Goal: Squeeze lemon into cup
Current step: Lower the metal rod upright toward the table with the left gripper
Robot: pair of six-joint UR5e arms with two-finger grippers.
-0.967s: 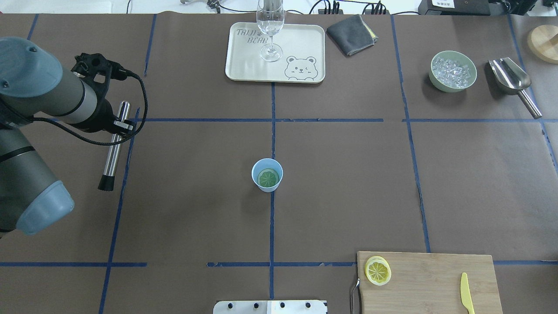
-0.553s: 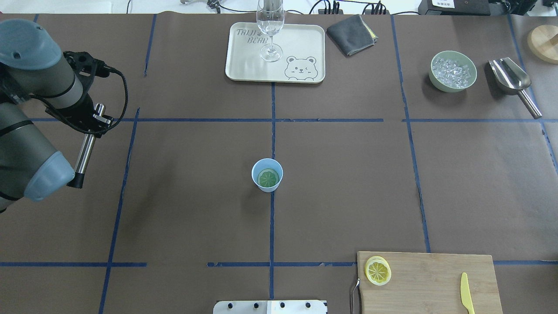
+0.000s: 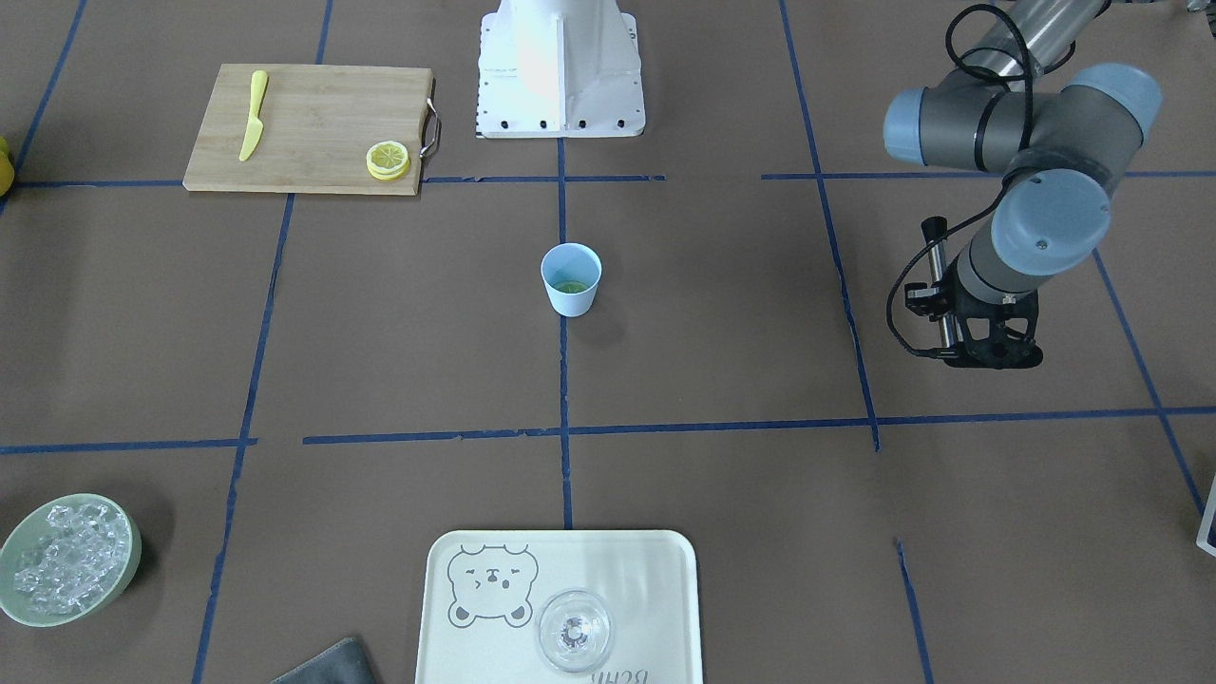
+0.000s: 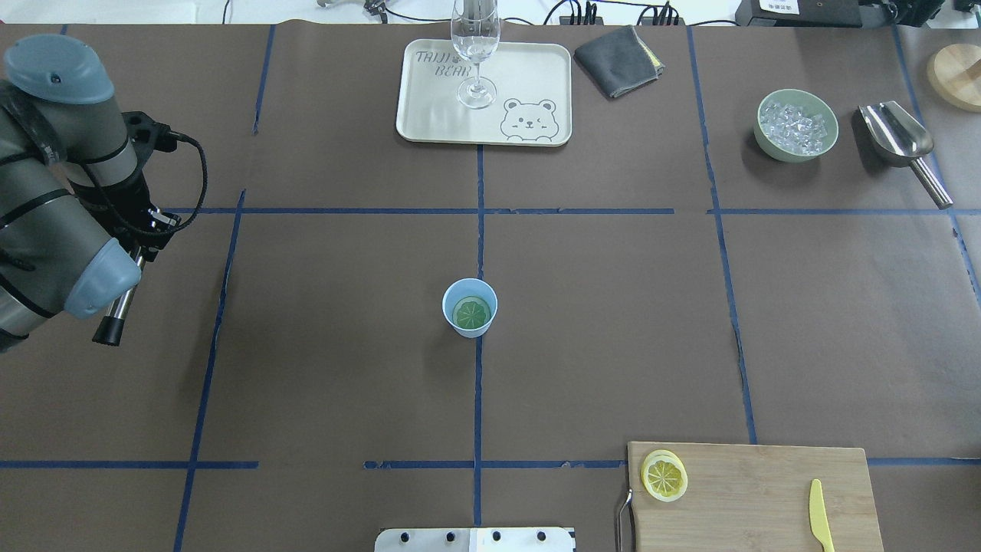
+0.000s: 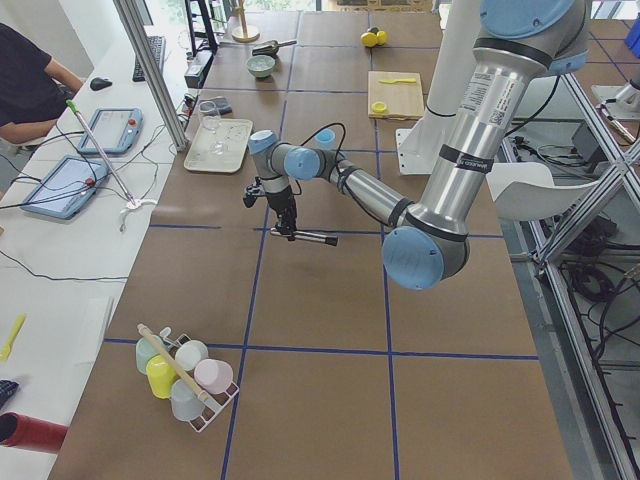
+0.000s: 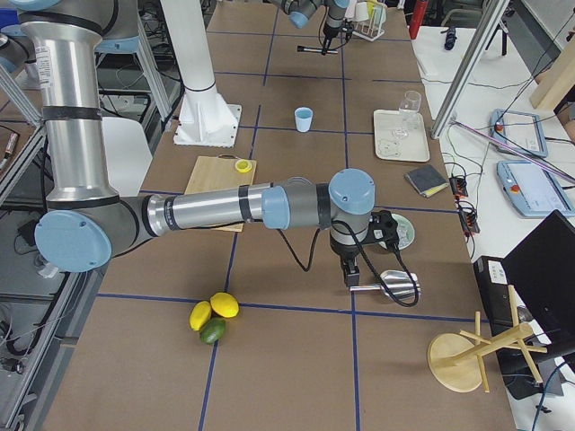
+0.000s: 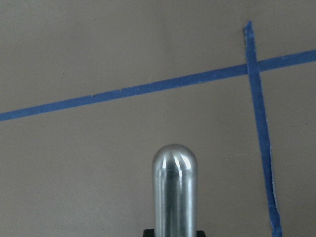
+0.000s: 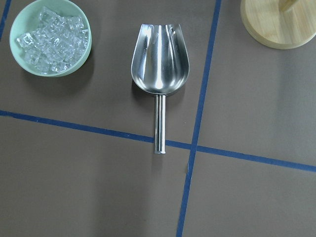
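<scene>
Light-blue plastic, the cup [image 3: 571,278] stands upright in the front-facing view, with a green slice [image 3: 571,286] lying in its bottom. The lemon [image 3: 389,160] is well apart from the cup, nearer the robot's base and on the robot's right. It rests at the corner of a wooden cutting board [image 3: 313,114], which also carries a yellow knife [image 3: 252,114]. Well away on the cup's other side, the left gripper [image 3: 950,323] is clamped on a metal rod [image 3: 939,275]. On the far side of the cup from the robot, a tray [image 3: 646,589] bears a clear glass [image 3: 574,631].

From overhead, the rod slants away from the gripper to a black tip. A grey cloth [image 4: 618,60], a green bowl [image 4: 793,158] of ice and a steel scoop [image 4: 897,134] all lie far from the cup.

In the left side view the rod juts out level from the near arm's gripper.

In the right side view the right gripper [image 6: 352,277] hangs over the scoop's handle, far from the cup. I cannot tell whether its jaws are apart.

The left wrist view shows the rod's rounded, polished end over brown paper and blue tape.

The right wrist view shows the scoop beside the ice bowl.
</scene>
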